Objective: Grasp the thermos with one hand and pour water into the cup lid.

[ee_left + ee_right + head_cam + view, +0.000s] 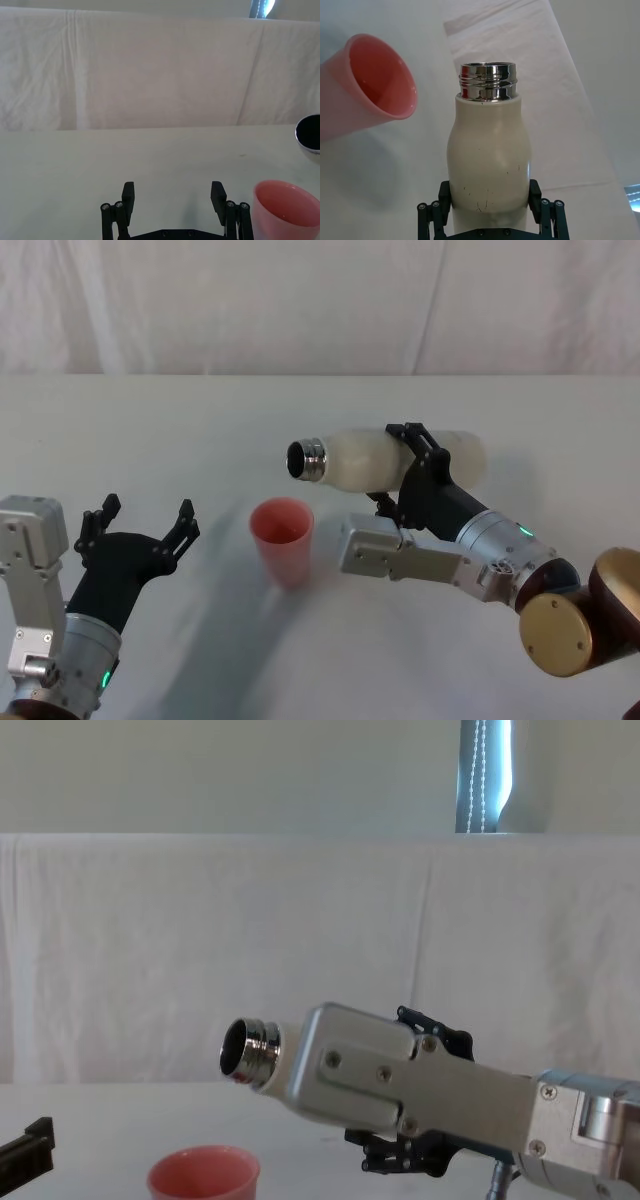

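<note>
My right gripper [413,466] is shut on the cream-white thermos [365,460], which it holds lying nearly level in the air with the chrome neck [307,461] pointing left. In the right wrist view the black fingers [536,196] clamp the thermos [489,150] low on its body. The pink cup lid [283,538] stands upright on the table just below and slightly left of the neck. No water shows between them. The chest view has the thermos neck [249,1051] above the cup lid [203,1173]. My left gripper [140,521] rests open to the left of the cup lid, holding nothing.
A white cloth hangs as a backdrop behind the table. In the left wrist view the cup lid [286,210] sits just right of my left gripper [173,196]. Open tabletop lies beyond the cup lid and to the far left.
</note>
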`<state>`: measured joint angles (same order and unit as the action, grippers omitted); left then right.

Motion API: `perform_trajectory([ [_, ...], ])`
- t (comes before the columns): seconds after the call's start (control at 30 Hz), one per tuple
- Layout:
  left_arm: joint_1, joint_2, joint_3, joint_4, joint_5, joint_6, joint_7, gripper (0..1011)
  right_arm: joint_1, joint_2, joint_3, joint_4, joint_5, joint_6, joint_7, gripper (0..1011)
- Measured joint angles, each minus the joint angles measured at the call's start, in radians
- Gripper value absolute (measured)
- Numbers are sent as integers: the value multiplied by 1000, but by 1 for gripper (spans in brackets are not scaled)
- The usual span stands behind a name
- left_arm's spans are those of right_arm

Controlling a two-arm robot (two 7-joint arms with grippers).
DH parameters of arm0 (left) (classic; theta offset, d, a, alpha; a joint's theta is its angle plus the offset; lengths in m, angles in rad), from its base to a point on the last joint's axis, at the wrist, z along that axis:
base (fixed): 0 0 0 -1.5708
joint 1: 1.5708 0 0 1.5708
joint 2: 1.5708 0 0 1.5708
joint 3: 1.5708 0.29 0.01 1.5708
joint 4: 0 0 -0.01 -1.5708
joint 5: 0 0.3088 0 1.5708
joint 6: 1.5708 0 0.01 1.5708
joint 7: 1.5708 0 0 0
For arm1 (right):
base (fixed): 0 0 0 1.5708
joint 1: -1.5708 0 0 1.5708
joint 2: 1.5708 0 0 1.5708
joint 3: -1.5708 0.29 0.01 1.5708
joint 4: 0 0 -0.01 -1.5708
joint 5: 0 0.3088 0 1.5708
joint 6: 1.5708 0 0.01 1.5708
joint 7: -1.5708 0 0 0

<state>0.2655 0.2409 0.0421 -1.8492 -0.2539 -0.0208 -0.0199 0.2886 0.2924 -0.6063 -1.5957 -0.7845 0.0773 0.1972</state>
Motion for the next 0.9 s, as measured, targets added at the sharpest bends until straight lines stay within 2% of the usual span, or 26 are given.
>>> perform_trajectory([
  [0.9,0,0,0,0,0,0,0,1001,12,28,-43,-12,-109,25,3,948],
])
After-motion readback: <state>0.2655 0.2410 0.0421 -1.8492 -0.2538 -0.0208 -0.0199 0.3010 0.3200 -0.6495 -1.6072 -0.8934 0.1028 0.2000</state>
